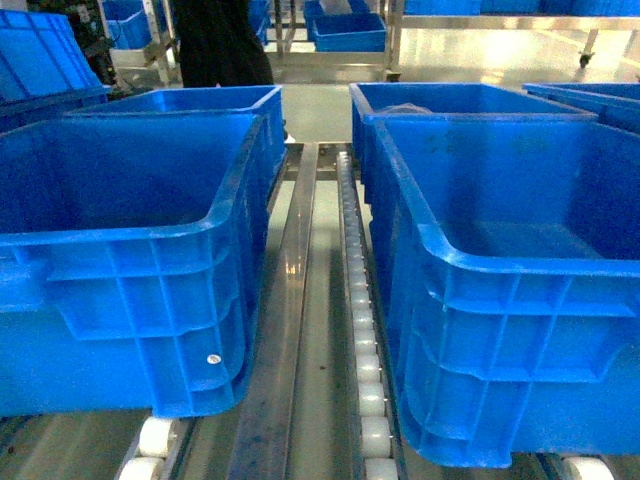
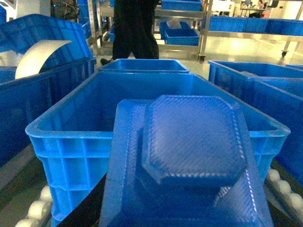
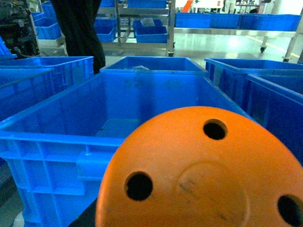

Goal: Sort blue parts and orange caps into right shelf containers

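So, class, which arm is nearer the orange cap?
Right: the orange cap fills its wrist view, close before the camera. The left wrist view shows a blue part instead, no cap.

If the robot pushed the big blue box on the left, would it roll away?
Probably it would slide easily: the left blue crate sits on white rollers along a metal track. It looks stiff, with thick ribbed walls. It seems unlikely to tip, being wide and low.

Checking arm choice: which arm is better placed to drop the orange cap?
Right. The orange cap fills the right wrist view, facing an open crate; the left wrist view shows a blue part instead.
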Controlling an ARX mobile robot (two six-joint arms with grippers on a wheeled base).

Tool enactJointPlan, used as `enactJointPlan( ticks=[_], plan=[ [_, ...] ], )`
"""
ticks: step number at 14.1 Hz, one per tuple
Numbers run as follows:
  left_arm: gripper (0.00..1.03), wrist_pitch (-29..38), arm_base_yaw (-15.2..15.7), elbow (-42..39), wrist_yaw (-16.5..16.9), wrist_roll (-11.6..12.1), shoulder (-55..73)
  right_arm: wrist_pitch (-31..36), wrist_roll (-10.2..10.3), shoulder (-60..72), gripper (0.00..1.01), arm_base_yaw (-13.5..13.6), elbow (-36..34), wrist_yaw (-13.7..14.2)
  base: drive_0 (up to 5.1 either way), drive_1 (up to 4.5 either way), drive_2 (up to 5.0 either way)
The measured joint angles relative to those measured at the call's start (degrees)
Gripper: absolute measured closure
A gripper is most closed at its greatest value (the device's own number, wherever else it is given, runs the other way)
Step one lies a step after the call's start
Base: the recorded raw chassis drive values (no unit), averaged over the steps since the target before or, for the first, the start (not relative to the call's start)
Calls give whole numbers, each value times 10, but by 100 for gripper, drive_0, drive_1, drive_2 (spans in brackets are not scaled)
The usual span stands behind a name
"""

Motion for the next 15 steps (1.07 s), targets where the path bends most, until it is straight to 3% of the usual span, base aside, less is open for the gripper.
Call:
enactJointPlan(
  ticks=[15],
  plan=[
    [61,-2,0,0,0,0,0,2,0,0,57,0,0,0,0,0,0]
  ],
)
